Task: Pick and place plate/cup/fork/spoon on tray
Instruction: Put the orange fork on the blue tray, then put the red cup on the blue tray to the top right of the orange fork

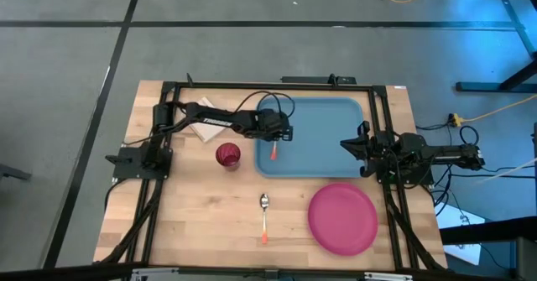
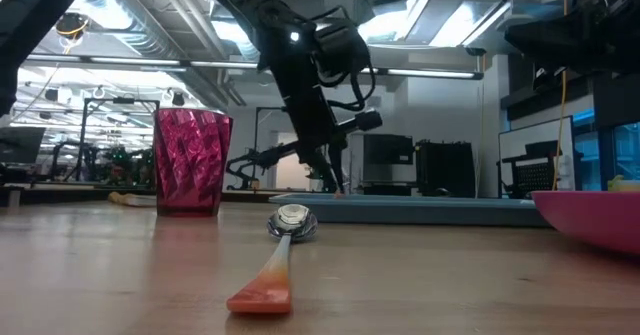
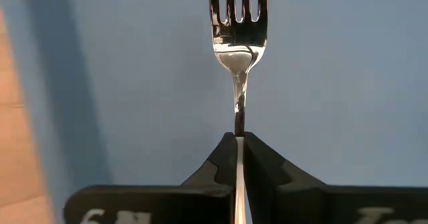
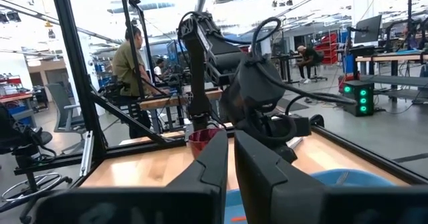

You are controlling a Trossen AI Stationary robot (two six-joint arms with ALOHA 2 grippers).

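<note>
My left gripper [image 1: 279,137] [image 3: 239,138] reaches over the left part of the light-blue tray [image 1: 327,143] and is shut on the fork [image 3: 239,43]. The fork's orange handle [image 1: 273,152] sticks out toward the table's near edge. The dark red cup [image 1: 228,155] [image 2: 192,161] stands upright on the wood just left of the tray. The spoon [image 1: 264,216] [image 2: 285,245] lies flat near the front edge, bowl toward the tray. The pink plate [image 1: 342,218] lies flat at the near right. My right gripper [image 1: 348,144] [image 4: 231,158] waits shut at the tray's right side. My left gripper pinches the fork's thin metal neck [image 3: 239,120], just behind the tines, between its two fingers. The fingers slant down from the table's left and lie across the fork. The tines stand out past the fingertips over the tray's floor. I cannot tell whether the fork touches the tray.
A white napkin [image 1: 204,130] lies under the left arm at the far left of the table. A black frame [image 1: 268,85] borders the table's far edge and sides. Bare wood shows between spoon and plate. People stand in the room beyond the table [image 4: 130,57].
</note>
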